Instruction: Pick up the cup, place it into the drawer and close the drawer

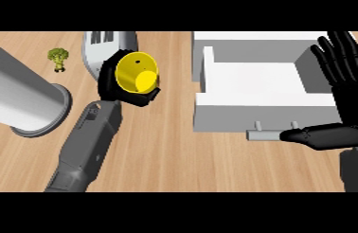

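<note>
- Cup point(136, 75) is yellow and sits in the left hand point(111, 83), off to the left of the drawer point(262, 114) and not over it. There's a strip of bare counter point(182, 165) between the cup and the drawer's left wall.
- Black fingers are curled round the cup's outside, so the left hand is grasping it. You can see them along its left edge and under its lower rim.
- It's tipped so the mouth faces up at the camera, and you can look straight down inside to the bottom.
- The left forearm point(87, 147) is grey and runs from well left of and below the drawer's front corner up to the cup.
- The drawer is white and pulled open, with the inside showing. Its handle point(265, 134) is a short grey bar on the front panel.
- The right hand point(347, 116) is by the drawer's right side, released, with straight fingers pointing up along that side.
- Its thumb points left and ends right at the handle's right end. Can't tell if it's actually touching.
- A slotted grey thing point(105, 43) sits just behind the cup, left of the drawer's back corner.
- Further left of the drawer there's a small broccoli point(58, 58) on the counter.
- A big grey cylinder point(28, 102) stands upright on its base, farthest left from the drawer.
</note>
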`<act>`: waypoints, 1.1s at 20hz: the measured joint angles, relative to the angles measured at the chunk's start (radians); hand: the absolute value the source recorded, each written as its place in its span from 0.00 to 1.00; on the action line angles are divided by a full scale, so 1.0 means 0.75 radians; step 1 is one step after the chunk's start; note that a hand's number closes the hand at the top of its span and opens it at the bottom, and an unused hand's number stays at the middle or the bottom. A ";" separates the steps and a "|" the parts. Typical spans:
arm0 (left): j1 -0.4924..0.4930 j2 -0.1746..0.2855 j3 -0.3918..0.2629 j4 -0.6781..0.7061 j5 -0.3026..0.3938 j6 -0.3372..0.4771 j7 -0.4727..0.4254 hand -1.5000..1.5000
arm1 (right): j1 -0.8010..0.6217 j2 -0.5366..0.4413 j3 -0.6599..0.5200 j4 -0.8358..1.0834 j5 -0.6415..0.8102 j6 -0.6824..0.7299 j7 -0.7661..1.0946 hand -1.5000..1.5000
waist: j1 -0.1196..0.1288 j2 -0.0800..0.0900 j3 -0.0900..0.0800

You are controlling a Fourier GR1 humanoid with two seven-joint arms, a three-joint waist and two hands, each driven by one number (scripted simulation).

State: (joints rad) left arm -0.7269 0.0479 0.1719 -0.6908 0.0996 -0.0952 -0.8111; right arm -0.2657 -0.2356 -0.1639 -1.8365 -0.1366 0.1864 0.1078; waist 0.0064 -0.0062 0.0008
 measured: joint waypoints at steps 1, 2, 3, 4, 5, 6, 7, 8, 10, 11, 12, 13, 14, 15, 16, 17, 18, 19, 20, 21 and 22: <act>-0.034 -0.011 -0.014 -0.037 -0.003 0.020 0.058 1.00 | 0.009 -0.001 -0.004 0.003 -0.002 0.004 -0.007 0.00 | 0.000 -0.001 0.000; -0.054 -0.022 -0.029 -0.069 0.003 0.041 0.102 1.00 | 0.009 0.004 0.004 -0.011 0.002 -0.002 0.006 0.00 | -0.002 0.000 0.000; -0.095 -0.031 -0.038 -0.100 0.005 0.064 0.164 1.00 | 0.012 -0.005 -0.009 -0.010 -0.009 0.005 0.008 0.00 | -0.003 -0.001 0.000; -0.115 -0.038 -0.065 -0.136 0.015 0.089 0.216 1.00 | 0.013 -0.005 -0.006 -0.004 -0.003 0.007 0.003 0.00 | -0.004 -0.001 0.000; -0.136 -0.044 -0.090 -0.172 0.021 0.115 0.271 1.00 | 0.021 -0.001 -0.006 0.004 0.003 0.007 -0.014 0.00 | -0.004 -0.001 0.000; -0.152 -0.048 -0.110 -0.215 0.025 0.136 0.325 1.00 | 0.024 0.001 -0.003 -0.002 0.007 0.005 -0.011 0.00 | -0.004 0.000 0.000; -0.193 -0.051 -0.120 -0.215 0.024 0.163 0.358 1.00 | 0.019 0.004 0.002 0.004 0.016 0.002 -0.018 0.00 | -0.008 0.002 0.000; -0.238 -0.054 -0.125 -0.218 0.018 0.191 0.401 1.00 | 0.025 0.008 0.003 0.008 0.019 0.004 -0.029 0.00 | -0.011 0.003 0.000; -0.346 -0.058 -0.140 -0.187 0.023 0.256 0.477 1.00 | 0.017 0.010 0.009 -0.007 0.023 -0.003 -0.018 0.00 | -0.023 0.006 0.000; -0.394 -0.059 -0.148 -0.169 0.023 0.287 0.506 1.00 | 0.014 0.003 0.000 -0.001 0.017 0.003 -0.018 0.00 | -0.027 0.007 0.000; -0.430 -0.060 -0.171 -0.142 0.030 0.327 0.522 1.00 | 0.011 0.002 -0.002 -0.013 0.012 0.001 -0.007 0.00 | -0.032 0.008 0.000; -0.472 -0.061 -0.189 -0.129 0.046 0.359 0.564 1.00 | 0.016 -0.001 -0.007 -0.005 0.011 0.007 -0.019 0.00 | -0.035 0.009 0.000; -0.515 -0.061 -0.210 -0.100 0.059 0.396 0.595 1.00 | 0.012 0.005 0.002 0.002 0.021 0.004 -0.024 0.00 | -0.039 0.010 0.000; -0.548 -0.062 -0.238 -0.071 0.073 0.425 0.625 1.00 | 0.000 0.009 0.004 0.010 0.025 -0.001 -0.028 0.00 | -0.043 0.011 0.000; -0.585 -0.062 -0.247 -0.027 0.081 0.448 0.649 1.00 | -0.001 0.010 0.010 -0.007 0.026 -0.002 -0.019 0.00 | -0.050 0.013 0.000; -0.620 -0.063 -0.268 0.008 0.094 0.474 0.677 1.00 | 0.002 0.004 0.004 -0.006 0.016 0.007 -0.024 0.00 | -0.055 0.014 0.000; -0.654 -0.063 -0.285 0.053 0.108 0.495 0.696 1.00 | -0.005 0.012 0.013 -0.002 0.021 0.004 -0.025 0.00 | -0.062 0.016 0.000; -0.679 -0.063 -0.300 0.098 0.119 0.510 0.704 1.00 | -0.007 0.012 0.012 0.007 0.021 0.008 -0.035 0.00 | -0.066 0.018 0.000; -0.696 -0.063 -0.325 0.138 0.132 0.530 0.713 1.00 | 0.001 0.015 0.010 0.022 0.019 0.014 -0.055 0.00 | -0.073 0.021 0.000; -0.719 -0.063 -0.335 0.186 0.141 0.540 0.717 1.00 | -0.008 0.015 0.013 0.032 0.024 0.015 -0.064 0.00 | -0.080 0.024 0.001; -0.745 -0.064 -0.348 0.232 0.146 0.553 0.722 1.00 | -0.012 0.017 0.015 0.033 0.024 0.015 -0.062 0.00 | -0.086 0.026 0.001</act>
State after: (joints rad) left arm -1.2854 0.0003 -0.0889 -0.5170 0.2091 0.3194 -0.2699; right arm -0.2750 -0.2232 -0.1525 -1.8118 -0.1184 0.1973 0.0614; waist -0.0583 0.0136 0.0014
